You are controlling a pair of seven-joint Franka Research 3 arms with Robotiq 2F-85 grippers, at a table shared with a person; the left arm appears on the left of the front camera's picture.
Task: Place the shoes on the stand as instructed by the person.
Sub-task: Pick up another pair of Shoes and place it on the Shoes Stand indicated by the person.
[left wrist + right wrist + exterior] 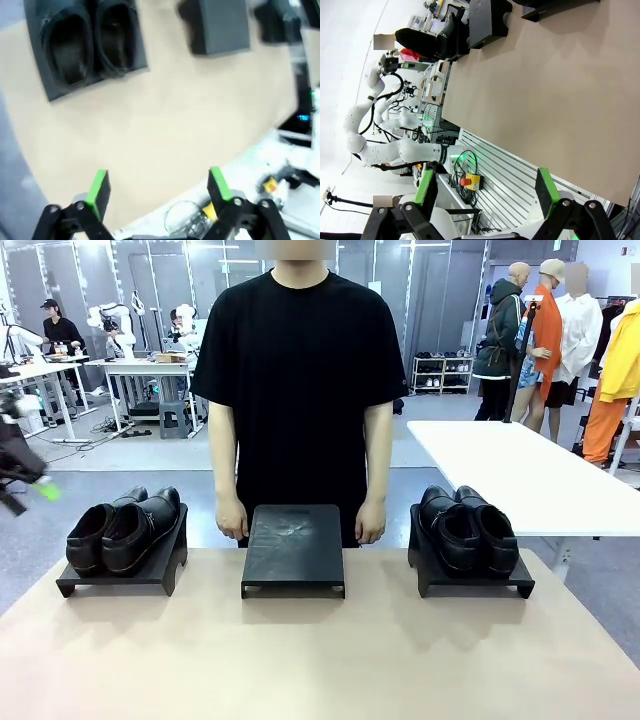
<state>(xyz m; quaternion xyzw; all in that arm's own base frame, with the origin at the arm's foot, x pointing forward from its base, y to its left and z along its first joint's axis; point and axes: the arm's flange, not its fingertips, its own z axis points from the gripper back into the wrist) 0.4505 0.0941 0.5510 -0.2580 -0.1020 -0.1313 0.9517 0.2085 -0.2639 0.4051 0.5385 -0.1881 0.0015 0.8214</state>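
Here, a person in a plain black short-sleeved T-shirt (298,360) is standing at the far edge of a light tan table (320,660), bare forearms hanging straight down and both hands resting just behind a row of three low black stands. The middle black stand (293,550), directly in front of the person, is carrying nothing on its flat top. On the left black stand (125,575), a pair of glossy black leather dress shoes (125,530) is sitting side by side, touching each other, toes angled toward the far right. On the right black stand (470,575), a second glossy black pair (468,528) is sitting likewise, toes pointing toward the far edge of the table.

At the far left edge of the front view, the blurred left gripper (30,483) is hovering above the floor beside the table, well apart from the left pair, a green pad showing at its tip. In the left wrist view, that gripper (159,187) is looking down over the table, its green-padded fingers (98,192) spread wide and grasping nothing; the left pair of shoes (90,47) is lying beyond them on its stand, dark insides facing the camera, and the middle stand (216,25) farther along.

In the right wrist view, the right gripper (485,192) is likewise spread wide with nothing between its fingers (544,192), hanging off the near edge of the table (545,95).
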